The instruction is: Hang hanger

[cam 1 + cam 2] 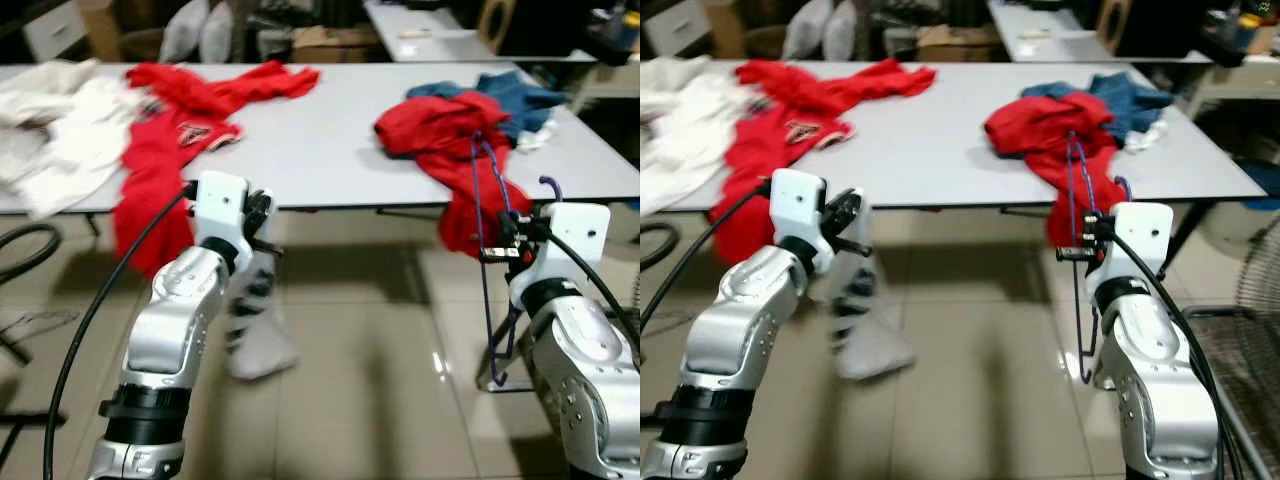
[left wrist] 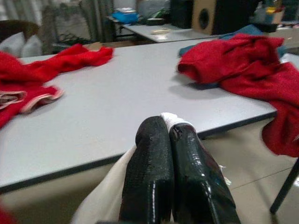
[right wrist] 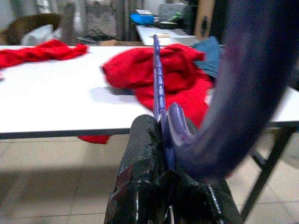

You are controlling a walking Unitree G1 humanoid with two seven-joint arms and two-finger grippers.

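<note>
Right wrist view: right end effector [image 3: 163, 154] clamped on purple hanger [image 1: 480, 200]; left end effector [image 2: 170, 140] pinches white garment [image 1: 255, 335]. I judge transport underway; next, find a rail.

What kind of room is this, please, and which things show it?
Probably a workroom or storage room used for sorting laundry. A long grey folding table carries heaps of red garments and white clothes, cardboard boxes sit behind it, and the floor is glossy tile.
</note>
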